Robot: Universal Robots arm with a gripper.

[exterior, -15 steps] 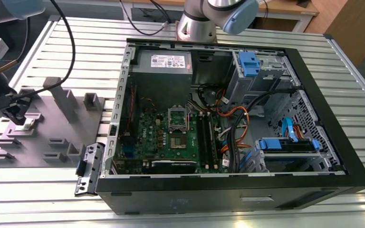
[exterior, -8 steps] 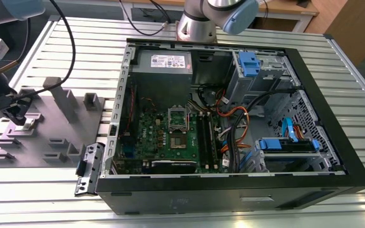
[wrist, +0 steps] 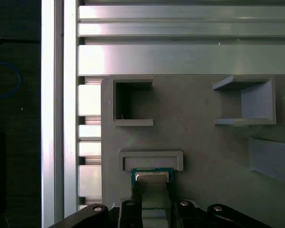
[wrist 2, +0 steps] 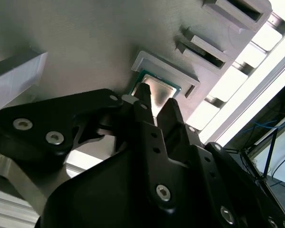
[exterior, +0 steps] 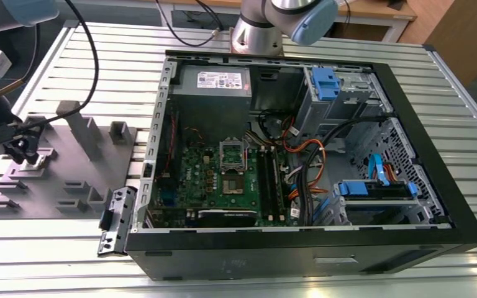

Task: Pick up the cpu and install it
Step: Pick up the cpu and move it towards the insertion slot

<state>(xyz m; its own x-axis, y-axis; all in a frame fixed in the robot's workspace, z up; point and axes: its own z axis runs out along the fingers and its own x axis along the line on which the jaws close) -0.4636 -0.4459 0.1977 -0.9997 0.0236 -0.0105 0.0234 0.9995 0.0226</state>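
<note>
I have the gripper point(exterior: 22, 152) down low over the grey fixture point(exterior: 56, 186), well away from the open case point(exterior: 305, 248). The cpu point(wrist: 152, 175) lies directly under the fingertips and just beyond them. It is flat, metal top up, in a shallow walled pocket point(wrist: 151, 159) of the fixture.

I take the pocket as being there to hold the chip square and at a known spot, so I can come in along one axis without hunting for it. In both wrist views the gripper point(wrist 2: 156, 97) is lined up on the chip's middle.

The fingers point(wrist 2: 143, 95) stand apart with a narrow gap, and the cpu's shiny top point(wrist 2: 161, 89) shows through that gap. The chip is seated in its pocket and I judge nothing is clamped, so the pick is not yet made.

The other pockets beyond the gripper look empty from here. They are close neighbours, so I would want the approach straight down to keep off their walls.

Far across from the gripper, inside the case, the green board point(exterior: 222, 180) lies flat. Its socket point(exterior: 231, 152) faces up, which suits a chip carried level. I can't tell from here whether the socket's frame is open.
</note>
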